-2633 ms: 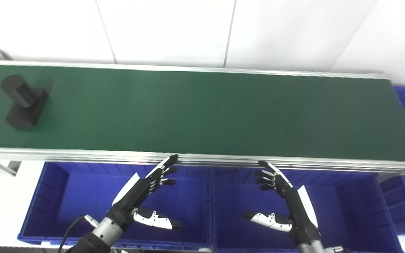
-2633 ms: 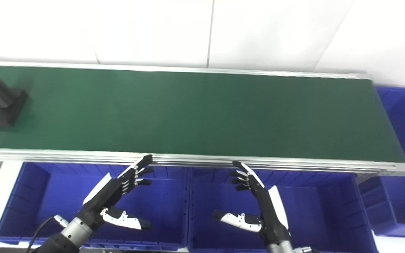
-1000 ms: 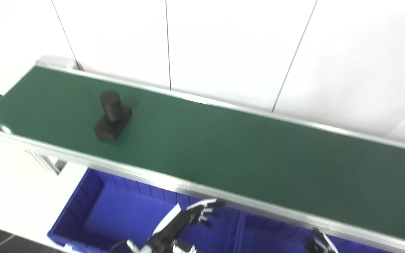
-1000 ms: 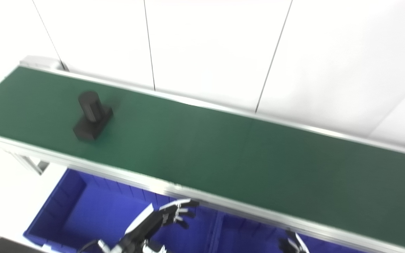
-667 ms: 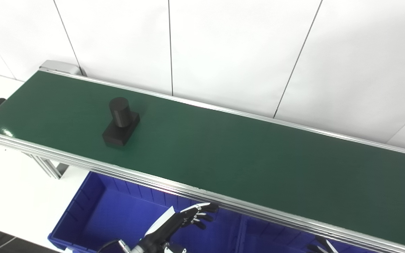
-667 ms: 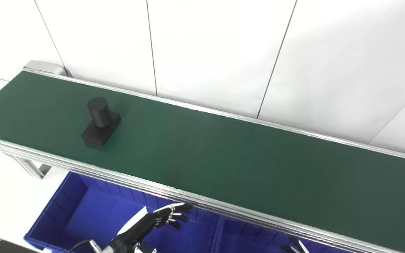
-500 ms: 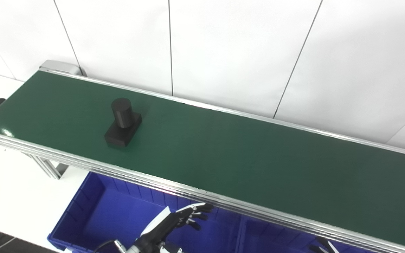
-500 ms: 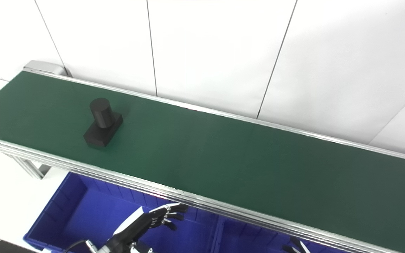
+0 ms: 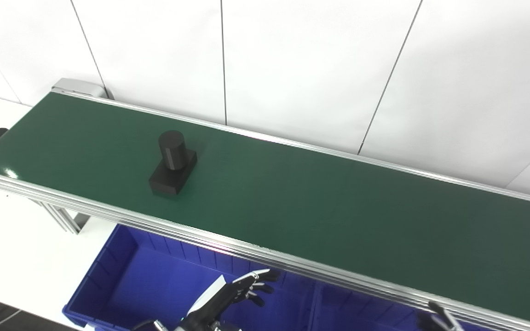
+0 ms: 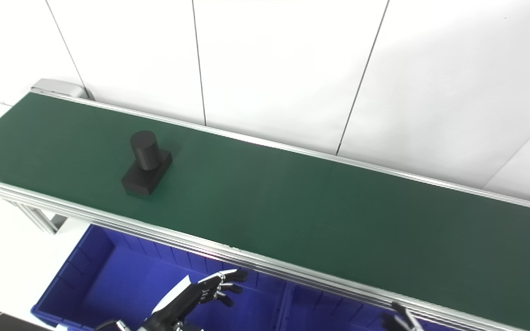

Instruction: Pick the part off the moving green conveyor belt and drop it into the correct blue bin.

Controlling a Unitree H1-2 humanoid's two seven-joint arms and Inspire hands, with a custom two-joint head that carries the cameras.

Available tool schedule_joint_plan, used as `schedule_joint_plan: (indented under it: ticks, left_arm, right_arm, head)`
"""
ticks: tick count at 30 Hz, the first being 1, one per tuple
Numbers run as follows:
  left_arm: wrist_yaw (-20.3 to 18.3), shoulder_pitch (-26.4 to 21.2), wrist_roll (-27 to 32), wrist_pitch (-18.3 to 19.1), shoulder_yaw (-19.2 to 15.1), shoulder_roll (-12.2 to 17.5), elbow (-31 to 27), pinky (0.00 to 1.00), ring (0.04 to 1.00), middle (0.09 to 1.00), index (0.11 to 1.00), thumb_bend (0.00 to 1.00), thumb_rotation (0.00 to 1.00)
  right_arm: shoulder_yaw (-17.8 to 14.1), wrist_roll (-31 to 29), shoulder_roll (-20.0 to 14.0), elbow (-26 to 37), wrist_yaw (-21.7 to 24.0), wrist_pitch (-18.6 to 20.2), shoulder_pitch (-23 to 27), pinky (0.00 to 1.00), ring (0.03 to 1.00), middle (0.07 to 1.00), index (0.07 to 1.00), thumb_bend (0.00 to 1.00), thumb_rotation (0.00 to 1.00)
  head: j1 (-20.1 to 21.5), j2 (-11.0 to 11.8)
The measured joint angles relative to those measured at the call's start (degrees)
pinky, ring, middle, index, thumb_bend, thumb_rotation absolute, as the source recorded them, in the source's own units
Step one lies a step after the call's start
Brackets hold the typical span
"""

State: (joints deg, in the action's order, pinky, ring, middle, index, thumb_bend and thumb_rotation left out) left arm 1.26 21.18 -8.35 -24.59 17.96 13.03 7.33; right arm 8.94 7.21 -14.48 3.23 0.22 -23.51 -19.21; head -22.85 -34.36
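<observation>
Conveyor belt (image 9: pixel 320 207): dark green, plain, w/ silver aluminium side rails (image 9: pixel 228 244). Part (image 9: pixel 173 164) on it: matte black all over, cylinder & block base alike. Bin (image 9: pixel 150 285) below: bright blue, ribbed inner walls. Left hand (image 9: pixel 233 299): black fingers, white back plate, small silver tips. Wall panels (image 9: pixel 311 64): white w/ thin dark seams.

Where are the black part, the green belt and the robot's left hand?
black part (image 9: pixel 172 149), left eye view, on the upright cylinder's side.
green belt (image 9: pixel 329 207), left eye view, on bare belt surface.
left hand (image 10: pixel 190 295), right eye view, on its back, fingers apart.
</observation>
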Motion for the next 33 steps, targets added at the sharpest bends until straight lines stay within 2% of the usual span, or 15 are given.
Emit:
schedule_joint_plan:
  ticks: [2, 5, 9, 18, 24, 26, 33]
  left_arm:
    - [0.18, 0.03, -0.1, 0.0, 0.11, 0.1, 0.0, 0.67, 0.803, 0.881, 0.87, 0.94, 0.22]
    - [0.28, 0.04, -0.18, 0.0, 0.27, 0.14, 0.0, 0.67, 0.802, 0.883, 0.873, 0.95, 0.23]
    - [0.3, -0.01, -0.15, 0.0, 0.49, 0.15, 0.0, 0.68, 0.815, 0.884, 0.87, 0.94, 0.21]
    - [0.82, -0.45, -0.41, 0.0, 1.31, 0.14, 0.0, 0.66, 0.799, 0.876, 0.871, 0.92, 0.19]
    - [1.04, -1.21, -0.66, -0.02, 1.91, 0.08, 0.45, 0.67, 0.8, 0.875, 0.865, 0.93, 0.21]
    - [1.29, -1.59, -0.97, -0.02, 1.98, 0.07, 0.84, 0.66, 0.8, 0.879, 0.864, 0.93, 0.21]
    - [1.61, -1.54, -0.95, -0.02, 2.39, 0.12, 1.13, 0.65, 0.788, 0.877, 0.861, 0.92, 0.2]
  right_arm:
    - [-0.01, 0.08, 0.24, 2.91, -0.31, -0.05, 0.1, 0.76, 0.749, 0.772, 0.868, 0.8, 0.35]
    - [-0.19, 0.27, 0.88, 6.23, -0.26, -0.21, 0.89, 0.77, 0.754, 0.77, 0.869, 0.8, 0.34]
    - [-0.34, -1.52, 0.89, 8.64, 1.34, -0.22, 3.31, 0.77, 0.743, 0.765, 0.869, 0.78, 0.32]
    - [-1.17, -3.16, 1.4, 11.7, 3.55, 0.57, 8.43, 0.73, 0.725, 0.754, 0.864, 0.78, 0.35]
    - [-1.25, 1.38, 2.71, 13.56, 4.7, 6.77, 12.02, 0.7, 0.723, 0.758, 0.865, 0.75, 0.37]
    - [-1.19, 2.84, 3.05, 13.49, 5.52, 9.01, 14.04, 0.7, 0.721, 0.753, 0.859, 0.75, 0.35]
    - [0.86, 8.2, 4.6, 12.54, 7.96, 16.78, 20.66, 0.66, 0.738, 0.783, 0.851, 0.77, 0.35]
  head:
    - [0.18, -0.44]
    - [0.52, -0.62]
    - [0.79, -0.62]
    - [0.62, -0.79]
    - [0.7, -0.62]
    - [0.79, -0.53]
    - [1.32, -0.88]
